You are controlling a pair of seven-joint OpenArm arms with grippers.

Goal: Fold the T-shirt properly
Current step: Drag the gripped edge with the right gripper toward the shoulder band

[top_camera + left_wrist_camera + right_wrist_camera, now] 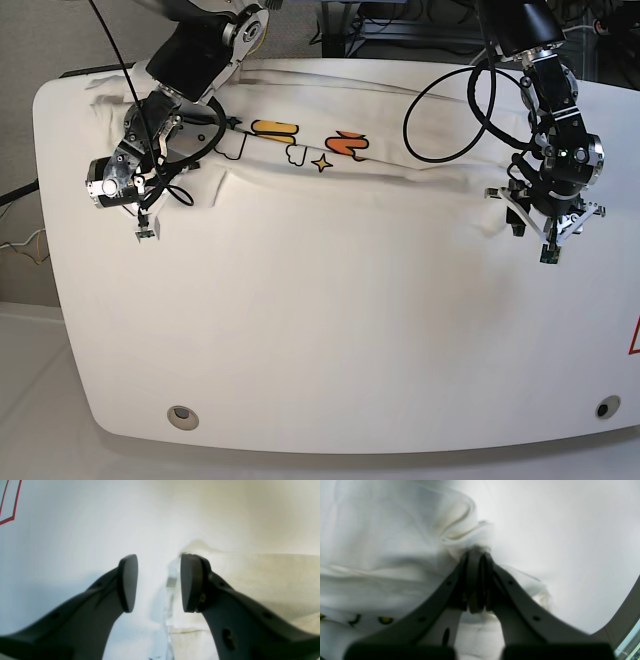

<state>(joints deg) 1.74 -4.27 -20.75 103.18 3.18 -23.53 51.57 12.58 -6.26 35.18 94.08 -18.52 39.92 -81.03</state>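
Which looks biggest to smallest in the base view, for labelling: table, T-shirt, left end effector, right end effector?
1. Table, filling most of the view.
2. T-shirt, spread across the table's far half.
3. Left end effector and right end effector: too similar to rank.

One shirt (330, 200), white, lying folded across my table (320, 360). One table. Two arms of mine, so two grippers: my left gripper (158, 582) and my right gripper (476, 580). Each has two fingers, four in all. Printed shapes showing on the shirt from the base view: two orange-yellow letter shapes, one yellow star (322, 163), at least two outlined clouds; the rest of the print is tucked under, can't count it. Two round holes (182, 415) in the table's near edge. One red line marking (634, 340) at the table's edge.
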